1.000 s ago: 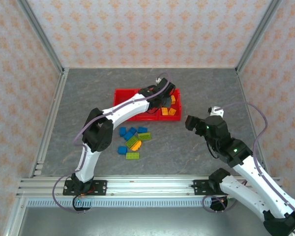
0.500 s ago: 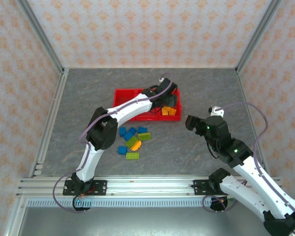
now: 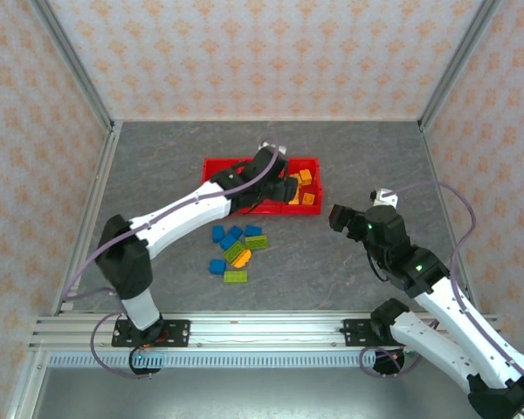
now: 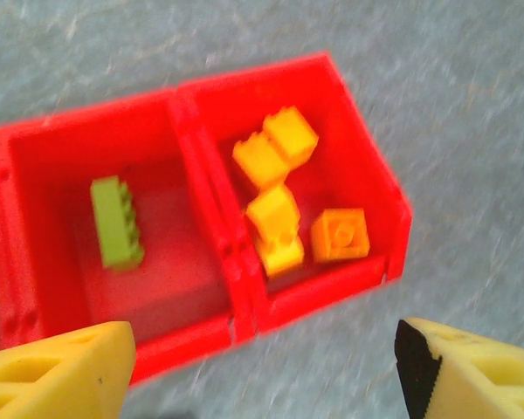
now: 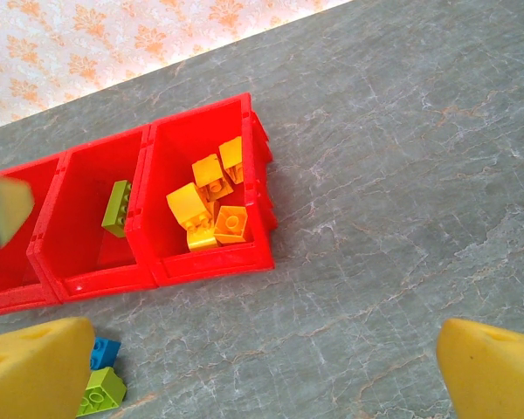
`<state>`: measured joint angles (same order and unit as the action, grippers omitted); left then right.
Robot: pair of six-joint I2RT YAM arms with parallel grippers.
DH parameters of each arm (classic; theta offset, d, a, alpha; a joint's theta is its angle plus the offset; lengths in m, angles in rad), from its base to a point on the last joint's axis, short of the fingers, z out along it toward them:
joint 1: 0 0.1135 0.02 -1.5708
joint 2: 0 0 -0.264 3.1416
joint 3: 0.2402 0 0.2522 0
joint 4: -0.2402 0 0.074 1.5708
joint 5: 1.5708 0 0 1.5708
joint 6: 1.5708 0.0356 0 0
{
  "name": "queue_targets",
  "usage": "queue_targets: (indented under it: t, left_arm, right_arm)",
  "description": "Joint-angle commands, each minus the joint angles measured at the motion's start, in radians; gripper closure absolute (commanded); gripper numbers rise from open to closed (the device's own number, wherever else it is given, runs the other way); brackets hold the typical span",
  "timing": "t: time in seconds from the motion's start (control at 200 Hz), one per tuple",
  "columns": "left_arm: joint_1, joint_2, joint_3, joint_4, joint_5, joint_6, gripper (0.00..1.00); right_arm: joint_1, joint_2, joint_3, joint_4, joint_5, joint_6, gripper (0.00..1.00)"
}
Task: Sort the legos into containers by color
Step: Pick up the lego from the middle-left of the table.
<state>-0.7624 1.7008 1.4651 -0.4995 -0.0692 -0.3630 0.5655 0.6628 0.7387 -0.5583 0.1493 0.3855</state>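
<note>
Three joined red bins (image 3: 217, 168) stand mid-table. The right bin holds several orange-yellow bricks (image 3: 304, 188) (image 4: 275, 209) (image 5: 211, 205). A lime green brick (image 4: 116, 222) (image 5: 116, 208) lies in the middle bin. Blue (image 3: 218, 233), green (image 3: 256, 243) and orange (image 3: 241, 258) bricks lie loose on the table in front of the bins. My left gripper (image 3: 286, 186) (image 4: 262, 367) hovers open and holds nothing, above the bins' front wall (image 4: 332, 292). My right gripper (image 3: 336, 216) (image 5: 262, 375) is open and holds nothing, off to the right of the bins.
A grey marbled tabletop (image 3: 349, 157) lies inside patterned walls with metal frame posts. A blue brick (image 5: 103, 352) and a green one (image 5: 102, 390) lie in the loose pile, well left of my right gripper. Bare table stretches right of the bins (image 5: 402, 218).
My left arm's elbow has swung out to the left and down. Its gripper has drawn back from over the right bin toward the bins' front wall. The right arm has not moved.
</note>
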Motion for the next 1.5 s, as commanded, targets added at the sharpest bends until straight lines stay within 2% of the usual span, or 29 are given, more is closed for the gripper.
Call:
queue_targets:
  t: [0.0, 0.28, 0.591, 0.716, 0.981, 1.497]
  left_arm:
    - [-0.038, -0.064, -0.130, -0.114, -0.080, 0.019, 0.21]
    - [-0.153, -0.103, -0.280, -0.224, -0.175, -0.088, 0.33]
    - [-0.205, -0.033, -0.323, -0.241, -0.202, -0.158, 0.46]
    - [-0.226, -0.002, -0.338, -0.246, -0.199, -0.183, 0.47]
    - [-0.238, 0.025, -0.384, -0.238, -0.186, -0.218, 0.50]
    - [-0.240, 0.093, -0.398, -0.221, -0.172, -0.250, 0.64]
  right_arm:
    - [-0.003, -0.010, -0.018, 0.021, 0.001, 0.001, 0.00]
    - [-0.003, -0.007, -0.016, 0.020, 0.009, 0.002, 0.00]
    - [-0.003, -0.009, -0.015, 0.014, 0.013, 0.007, 0.00]
    - [-0.003, -0.007, -0.016, 0.015, 0.013, 0.007, 0.00]
    - [-0.003, -0.003, -0.018, 0.018, 0.012, 0.006, 0.00]
    - [-0.002, 0.001, -0.018, 0.018, 0.010, 0.005, 0.00]
